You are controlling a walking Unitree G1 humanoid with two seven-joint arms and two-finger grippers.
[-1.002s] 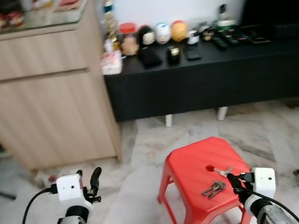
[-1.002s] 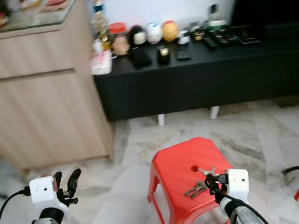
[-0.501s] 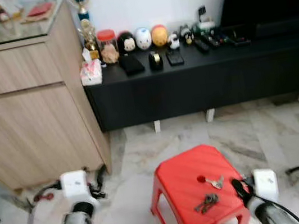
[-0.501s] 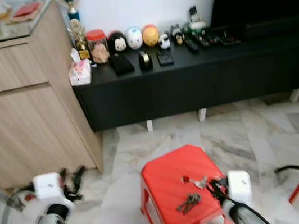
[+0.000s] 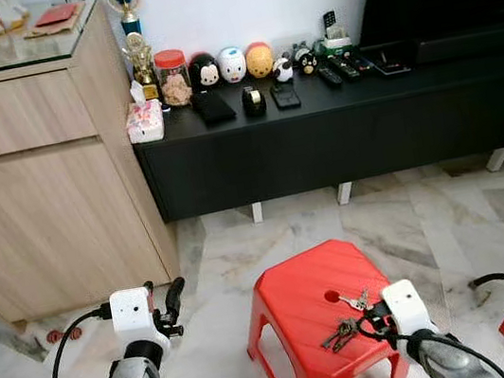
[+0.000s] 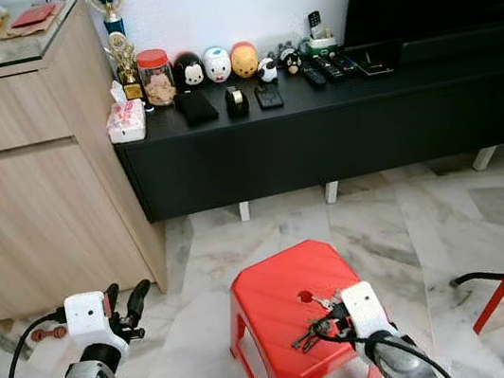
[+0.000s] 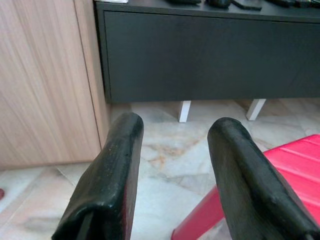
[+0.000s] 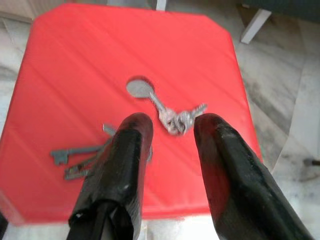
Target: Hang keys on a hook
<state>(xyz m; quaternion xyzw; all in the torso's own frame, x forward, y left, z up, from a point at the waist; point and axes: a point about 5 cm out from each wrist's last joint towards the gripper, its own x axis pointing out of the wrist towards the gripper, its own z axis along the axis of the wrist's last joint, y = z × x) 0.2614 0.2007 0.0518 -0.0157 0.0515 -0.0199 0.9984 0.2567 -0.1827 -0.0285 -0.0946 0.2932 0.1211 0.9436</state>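
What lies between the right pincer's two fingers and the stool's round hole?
In the right wrist view, a small silver key bunch lies on the red stool, between the open right pincer and the hole.

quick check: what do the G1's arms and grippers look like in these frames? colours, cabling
Both arms are silver-grey metal. Each wrist carries a white boxy camera module. The left gripper and right gripper each have two long matte-black fingers with rounded tips. A black cable loops from the left wrist; another runs along the right forearm.

The red stool [image 5: 303,298] has open marble floor [image 5: 411,221] on every side. Its top is bare toward the far and left edges; two key bunches [image 8: 172,119] lie near the centre hole [image 8: 139,88] and right edge. The black cabinet [image 5: 339,132] stands well beyond.
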